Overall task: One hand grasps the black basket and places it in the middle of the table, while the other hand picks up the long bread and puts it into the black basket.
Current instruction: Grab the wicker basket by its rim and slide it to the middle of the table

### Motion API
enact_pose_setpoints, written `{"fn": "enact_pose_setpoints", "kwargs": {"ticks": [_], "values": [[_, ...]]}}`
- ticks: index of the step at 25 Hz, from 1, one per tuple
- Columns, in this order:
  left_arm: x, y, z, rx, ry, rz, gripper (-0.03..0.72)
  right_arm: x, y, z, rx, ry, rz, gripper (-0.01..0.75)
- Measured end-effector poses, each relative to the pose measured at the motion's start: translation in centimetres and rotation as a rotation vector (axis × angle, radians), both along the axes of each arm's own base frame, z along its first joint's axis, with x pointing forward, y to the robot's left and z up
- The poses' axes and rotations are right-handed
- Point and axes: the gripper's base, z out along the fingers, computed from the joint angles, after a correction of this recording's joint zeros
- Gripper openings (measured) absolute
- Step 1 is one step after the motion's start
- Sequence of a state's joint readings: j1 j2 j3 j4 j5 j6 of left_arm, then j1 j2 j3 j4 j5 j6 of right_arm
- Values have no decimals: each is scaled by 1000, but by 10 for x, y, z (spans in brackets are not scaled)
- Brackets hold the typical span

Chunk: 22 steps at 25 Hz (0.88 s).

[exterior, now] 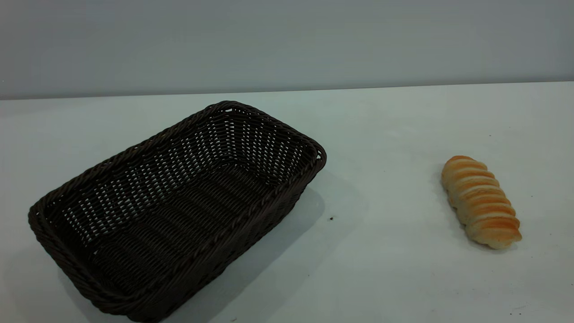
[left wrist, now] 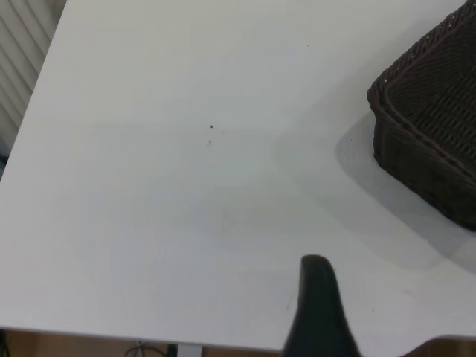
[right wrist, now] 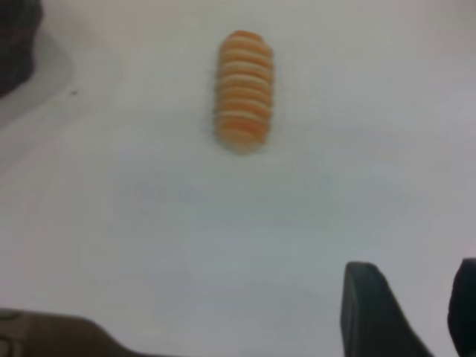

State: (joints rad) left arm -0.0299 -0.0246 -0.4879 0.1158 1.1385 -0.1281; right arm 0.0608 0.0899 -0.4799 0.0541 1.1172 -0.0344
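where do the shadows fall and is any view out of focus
Exterior view: sharp; the black basket casts a soft grey shadow toward the long bread, which has only a thin shadow at its base. Left wrist view: the basket's shadow spreads over the table. Right wrist view: soft focus, the bread's ridges smeared and the right gripper fingers blurred.

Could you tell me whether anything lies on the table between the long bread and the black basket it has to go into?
Nothing visible does. Between the long bread and the black basket there is only bare table with a tiny dark speck. The basket is empty.
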Motion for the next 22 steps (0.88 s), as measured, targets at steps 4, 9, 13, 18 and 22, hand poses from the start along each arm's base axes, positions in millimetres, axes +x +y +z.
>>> {"fn": "enact_pose_setpoints", "kwargs": {"ticks": [4, 9, 13, 18, 22], "values": [[0, 0, 0, -27, -3, 21, 594, 0, 1, 0, 10, 1, 5, 238], [0, 0, 0, -38, -5, 30, 594, 0, 1, 0, 11, 1, 5, 238], [0, -5, 0, -109, -8, 18, 594, 0, 2, 2, 18, -15, 8, 238], [10, -18, 11, -249, -79, -62, 594, 15, 6, 20, 76, -137, 19, 238], [37, -28, 22, -353, -86, -106, 594, 45, 8, 20, 81, -59, 12, 238]]}}
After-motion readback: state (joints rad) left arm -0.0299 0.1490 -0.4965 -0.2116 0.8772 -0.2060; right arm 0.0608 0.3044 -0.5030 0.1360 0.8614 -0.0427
